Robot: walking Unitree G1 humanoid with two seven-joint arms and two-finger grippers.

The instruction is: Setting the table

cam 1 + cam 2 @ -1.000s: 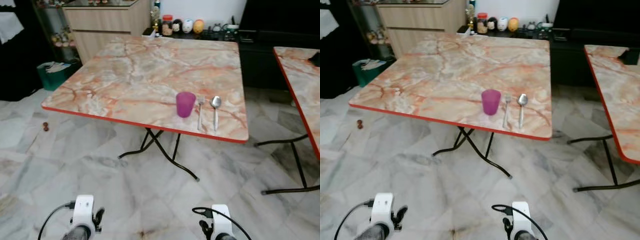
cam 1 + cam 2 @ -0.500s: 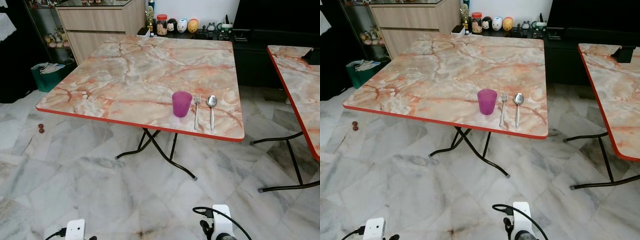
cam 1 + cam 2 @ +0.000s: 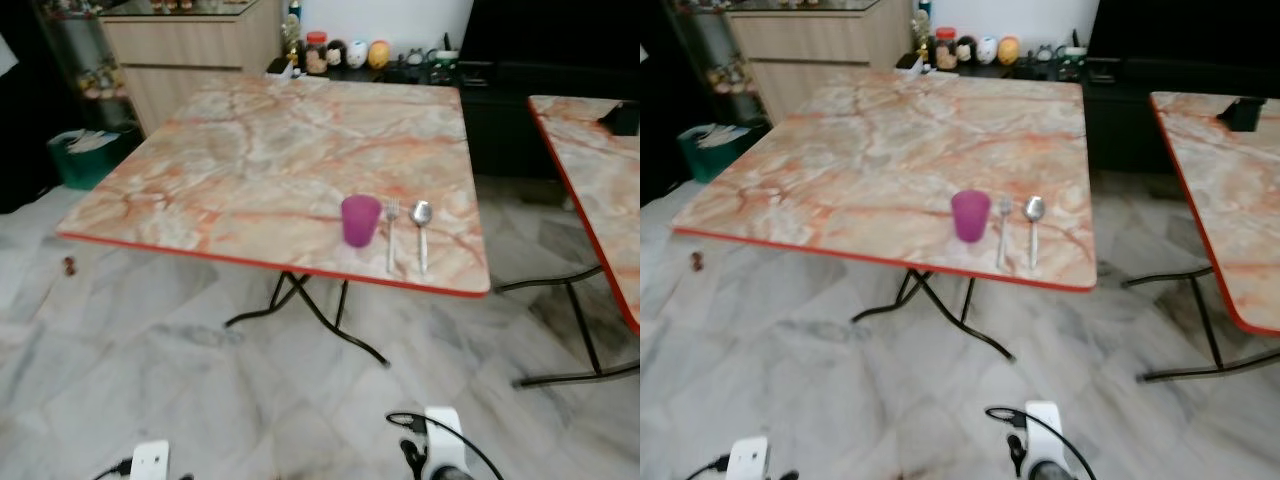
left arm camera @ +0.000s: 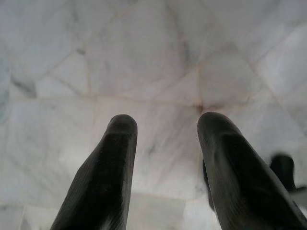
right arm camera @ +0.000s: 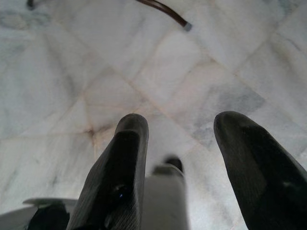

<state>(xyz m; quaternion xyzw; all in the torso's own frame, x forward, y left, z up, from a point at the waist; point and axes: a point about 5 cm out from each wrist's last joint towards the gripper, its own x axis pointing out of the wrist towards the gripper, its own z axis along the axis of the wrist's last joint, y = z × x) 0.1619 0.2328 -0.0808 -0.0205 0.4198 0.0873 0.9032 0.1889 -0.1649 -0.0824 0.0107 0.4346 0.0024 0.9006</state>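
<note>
A purple cup [image 3: 360,220] stands near the front edge of the marble-patterned table [image 3: 250,150]. Just right of it lie a fork [image 3: 391,233] and a spoon [image 3: 421,232], side by side, handles toward me. Both arms hang low over the floor. The left gripper [image 4: 165,125] is open, its black fingers [image 4: 112,163] spread above pale marble tiles. The right gripper [image 5: 181,125] is open too, with nothing between its fingers [image 5: 122,158]. The white wrists show at the bottom edge of the eye views, left wrist [image 3: 150,462] and right wrist [image 3: 440,440].
A second marble table [image 3: 590,170] stands to the right. The folding table's black legs [image 3: 320,318] cross under it. A wooden cabinet [image 3: 190,55], jars and figurines [image 3: 335,52] on a dark sideboard, and a green bin [image 3: 85,155] line the back. A small brown object [image 3: 68,265] lies on the floor.
The camera view has shifted and blurred slightly as I move. The left wrist has dropped lower in the picture since a second ago. Cup, fork and spoon stay in place.
</note>
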